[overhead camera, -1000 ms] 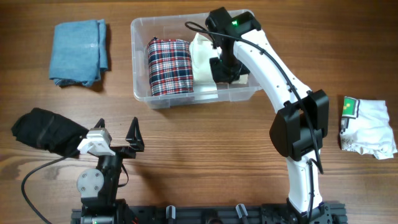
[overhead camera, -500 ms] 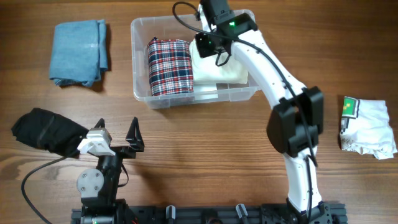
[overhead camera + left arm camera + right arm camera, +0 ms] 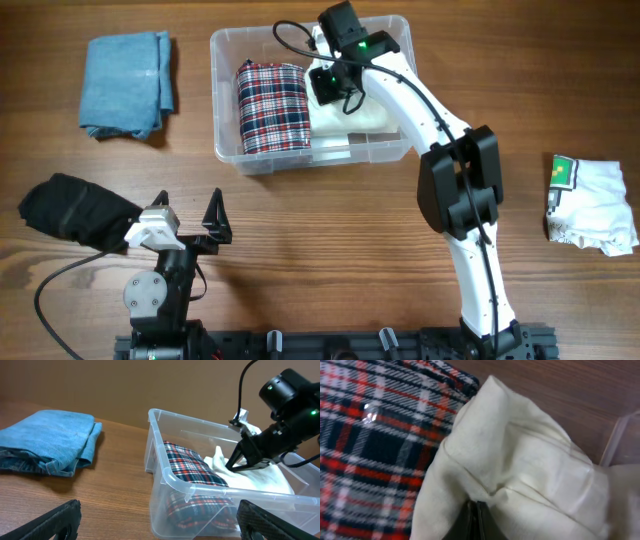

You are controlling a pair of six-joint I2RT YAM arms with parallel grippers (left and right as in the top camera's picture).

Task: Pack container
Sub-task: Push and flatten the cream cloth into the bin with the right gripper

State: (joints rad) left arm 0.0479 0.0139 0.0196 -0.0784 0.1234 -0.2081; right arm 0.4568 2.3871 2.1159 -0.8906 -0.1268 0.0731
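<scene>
**Right claw** (image 3: pixel 474 519): jaws drawn narrow, nipped on a fold of the cream garment (image 3: pixel 520 475). The cloth bunches around the fingertips, and the wrist view shows almost no gap between them. The claw is inside the container (image 3: pixel 370 152), near its middle, just beside the plaid garment (image 3: pixel 272 108).

**Cream garment:** soft and limp. Judgement: it will drape and drag from wherever it is pinched, so a grip on one fold shifts only part of it. A thick folded edge would be the better hold.

**Container:** on the far middle of the tabletop (image 3: pixel 330 250), upright and open, no lid seen. Clear plastic with a thick rim.
- Judged light, fairly stiff and smooth-sided.
- It may slide on the wood if tugged cloth catches a wall.
- If it must be held, take it by the rim; the walls look too slick to hold.

**Contents:** two items.
- The plaid garment is folded and lies in the left half, along the left wall.
- The cream garment is in the right half, touching the plaid along its side, with its top rumpled.
- From overhead, little bare floor is left.

**Outside the container:**
- Blue cloth (image 3: pixel 127 82), folded, to the left of the container and apart from it.
- Black garment (image 3: pixel 75 210), near left, just beside the left claw (image 3: pixel 189 205). That claw is spread wide and holds nothing.
- White garment (image 3: pixel 590 205) with a green patch, far right, well apart.
</scene>
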